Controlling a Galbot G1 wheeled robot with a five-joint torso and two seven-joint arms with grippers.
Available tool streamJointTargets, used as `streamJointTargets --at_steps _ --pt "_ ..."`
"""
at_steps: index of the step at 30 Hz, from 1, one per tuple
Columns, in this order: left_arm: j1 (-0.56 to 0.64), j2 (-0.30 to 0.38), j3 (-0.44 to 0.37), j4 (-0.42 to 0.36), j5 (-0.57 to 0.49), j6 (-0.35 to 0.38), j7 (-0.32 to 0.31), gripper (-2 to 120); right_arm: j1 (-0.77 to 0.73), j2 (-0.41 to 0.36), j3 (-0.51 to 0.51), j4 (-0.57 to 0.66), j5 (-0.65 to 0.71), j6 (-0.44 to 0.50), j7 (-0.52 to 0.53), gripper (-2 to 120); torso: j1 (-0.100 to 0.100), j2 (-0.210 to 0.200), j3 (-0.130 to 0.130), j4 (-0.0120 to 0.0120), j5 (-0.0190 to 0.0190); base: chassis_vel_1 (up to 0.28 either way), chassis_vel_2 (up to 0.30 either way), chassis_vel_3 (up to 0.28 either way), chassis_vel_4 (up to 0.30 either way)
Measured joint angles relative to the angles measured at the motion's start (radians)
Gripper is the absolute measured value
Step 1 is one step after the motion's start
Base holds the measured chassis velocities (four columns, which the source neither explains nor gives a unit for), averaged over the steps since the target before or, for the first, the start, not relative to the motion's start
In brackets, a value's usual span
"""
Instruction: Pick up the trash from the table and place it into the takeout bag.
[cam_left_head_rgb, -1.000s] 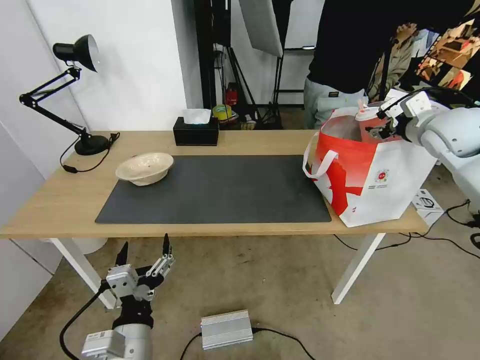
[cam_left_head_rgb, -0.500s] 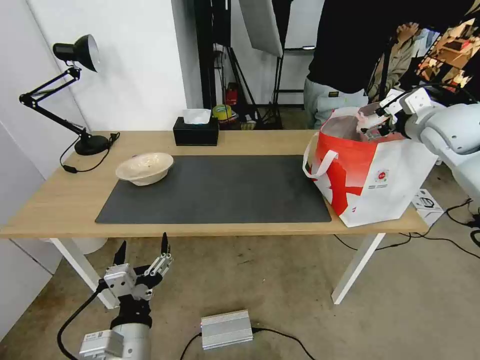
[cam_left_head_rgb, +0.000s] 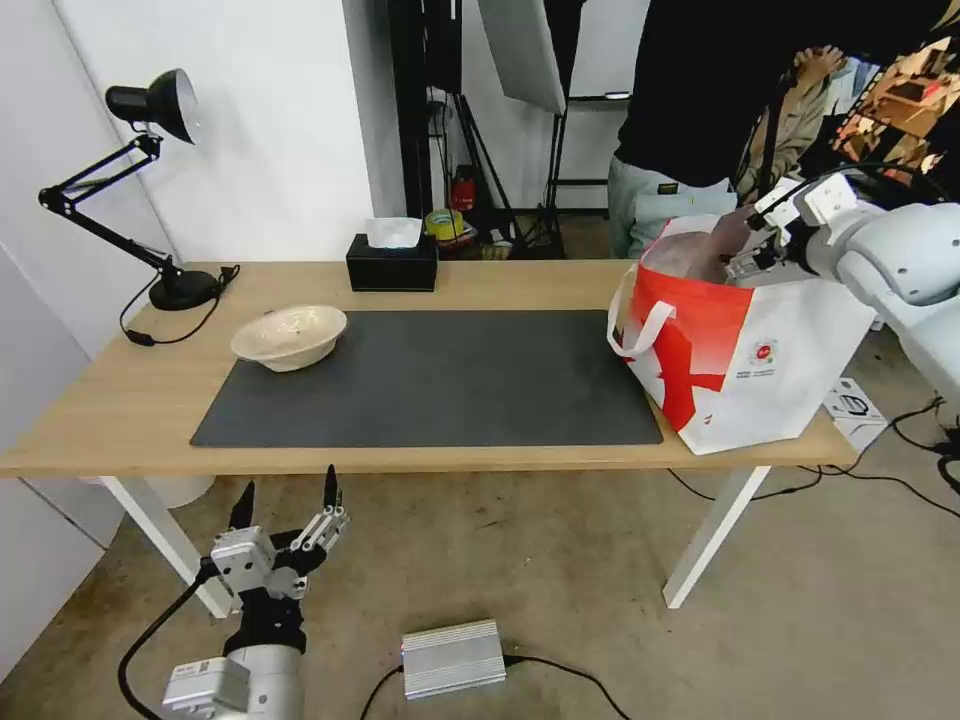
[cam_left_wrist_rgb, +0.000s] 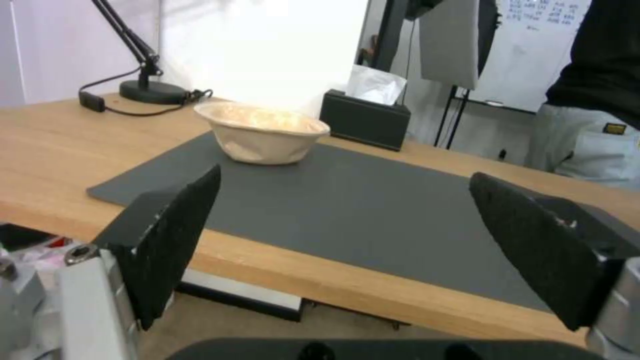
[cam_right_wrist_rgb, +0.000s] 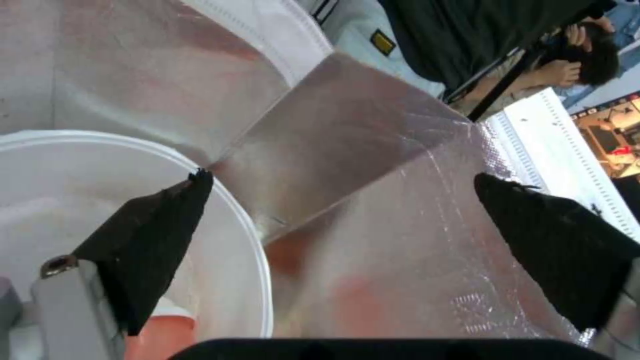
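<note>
Right gripper (cam_right_wrist_rgb: 340, 200): hanging over the mouth of the takeout bag (cam_left_head_rgb: 790, 370), fingers spread wide and gripping nothing. In the right wrist view the black fingertips (cam_right_wrist_rgb: 160, 220) are pointing down into the silver foil lining (cam_right_wrist_rgb: 373, 165).

Large white bowl (cam_right_wrist_rgb: 220, 200): lying inside the takeout bag against the foil wall, its round rim passing under one fingertip. A patch of red is showing at the bowl's lower edge; what it belongs to cannot be told.

Takeout bag: standing upright on the table (cam_left_head_rgb: 120, 400), off the end of the dark grey mat (cam_left_head_rgb: 430, 380), one white strap handle (cam_left_head_rgb: 640, 325) drooping toward the mat, a small round logo (cam_left_head_rgb: 763, 352) facing forward.

Left gripper (cam_left_head_rgb: 288, 500): waiting below the table's front edge, at the far end from the bag, fingers pointing up and standing wide apart, carrying nothing. In its wrist view the two black pads (cam_left_wrist_rgb: 180, 225) are framing the tabletop.

Beige paper-pulp bowl (cam_left_head_rgb: 290, 335): sitting upright on the mat corner farthest from the bag, overhanging the mat edge onto bare wood.

Black tissue box (cam_left_head_rgb: 392, 262): resting at the table's back edge behind the mat, well apart from the bag.

Desk lamp (cam_left_head_rgb: 150, 180): standing at the table end opposite the bag, beyond the beige bowl.
</note>
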Motion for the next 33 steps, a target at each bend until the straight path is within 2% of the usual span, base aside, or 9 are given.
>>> streamJointTargets --at_steps 13,19,28,32,33 --pt "-0.001 0.000 -0.002 0.000 -0.001 0.001 0.000 100 -0.008 0.001 0.008 0.005 -0.001 0.000 -0.005 100 0.000 0.000 0.000 0.0000 0.0000 0.000 0.000 0.000 0.000" --pt "0.004 0.000 -0.002 -0.007 -0.001 0.002 0.000 100 -0.049 -0.011 0.051 0.042 0.011 0.000 0.006 100 0.000 0.000 0.000 -0.0001 0.0001 0.000 0.000 0.000 0.000" --pt "0.017 0.000 -0.003 -0.021 0.001 0.002 0.001 100 -0.141 -0.043 0.170 0.160 0.151 0.007 0.111 100 0.000 0.000 0.000 -0.0001 -0.0001 0.000 0.000 0.000 0.000" --pt "0.023 0.000 -0.004 -0.028 0.002 0.001 0.001 100 -0.231 -0.055 0.262 0.268 0.280 0.078 0.243 100 0.000 0.000 0.000 -0.0002 0.0000 0.000 0.000 0.000 0.000" --pt "0.023 0.000 -0.004 -0.028 0.002 0.001 0.001 100 -0.231 -0.055 0.262 0.268 0.280 0.078 0.243 100 0.000 0.000 0.000 -0.0002 0.0000 0.000 0.000 0.000 0.000"
